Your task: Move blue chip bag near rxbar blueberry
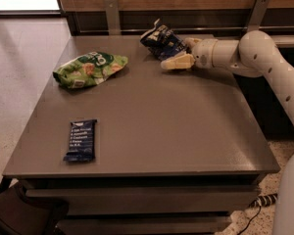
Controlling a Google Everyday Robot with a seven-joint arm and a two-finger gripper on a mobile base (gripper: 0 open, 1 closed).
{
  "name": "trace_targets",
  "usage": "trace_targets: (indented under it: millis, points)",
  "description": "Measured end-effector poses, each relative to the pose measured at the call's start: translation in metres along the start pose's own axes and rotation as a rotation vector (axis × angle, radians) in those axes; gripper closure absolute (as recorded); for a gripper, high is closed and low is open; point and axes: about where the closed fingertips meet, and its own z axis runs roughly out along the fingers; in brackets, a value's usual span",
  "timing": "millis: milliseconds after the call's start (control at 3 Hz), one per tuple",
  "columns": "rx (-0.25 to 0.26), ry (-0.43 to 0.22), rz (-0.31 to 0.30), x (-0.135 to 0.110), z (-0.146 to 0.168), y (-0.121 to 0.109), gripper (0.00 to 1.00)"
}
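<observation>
The blue chip bag [160, 39], dark navy with white lettering and crumpled, lies at the far edge of the grey table [152, 126]. My gripper [182, 53] reaches in from the right and is open, one cream finger in front of the bag's right end and the other behind it. The bag's right end sits between them. The rxbar blueberry [81, 139], a small flat dark blue wrapper with white text lines, lies near the table's front left corner, far from the bag and the gripper.
A bright green snack bag [89, 69] lies at the table's left side. A wooden wall panel with metal brackets [111, 13] runs just behind the far edge. A dark chair back [24, 217] stands at the front left below the table.
</observation>
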Motion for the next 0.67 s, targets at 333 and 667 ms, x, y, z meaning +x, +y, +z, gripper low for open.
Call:
trace_targets:
  millis: [333, 667]
  points:
    - [-0.011, -0.016, 0.001, -0.0013, 0.0067, 0.0019, 0.36]
    - [-0.015, -0.015, 0.001, -0.0012, 0.0095, 0.0037, 0.57]
